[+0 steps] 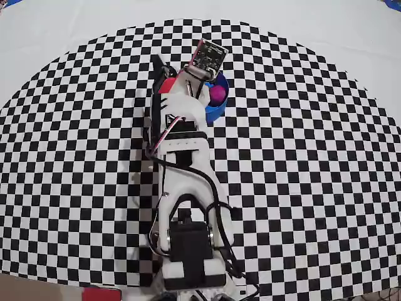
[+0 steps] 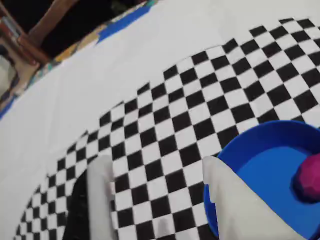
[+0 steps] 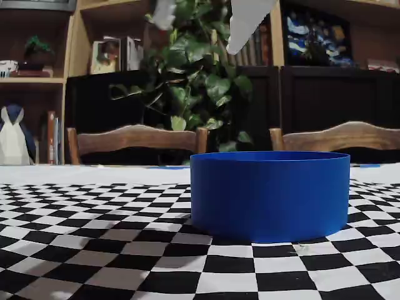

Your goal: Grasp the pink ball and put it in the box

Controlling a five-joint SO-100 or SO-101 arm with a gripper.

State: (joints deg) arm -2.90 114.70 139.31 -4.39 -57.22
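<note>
pink ball (image 2: 309, 177) lies inside the box (image 2: 260, 165) | gripper (image 2: 155, 177) empty, fingers spread apart, well above the box rim | risk: one finger may catch the wall and push the box when the arm moves.

Checkered mat (image 1: 301, 157); plant (image 3: 194, 87), chairs (image 3: 134, 140) behind.

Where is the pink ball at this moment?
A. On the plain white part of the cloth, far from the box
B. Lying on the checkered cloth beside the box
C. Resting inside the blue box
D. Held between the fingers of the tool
C. The wrist view shows the pink ball lying on the floor of the box, while the tool stands open and empty above the checkered cloth.
</note>
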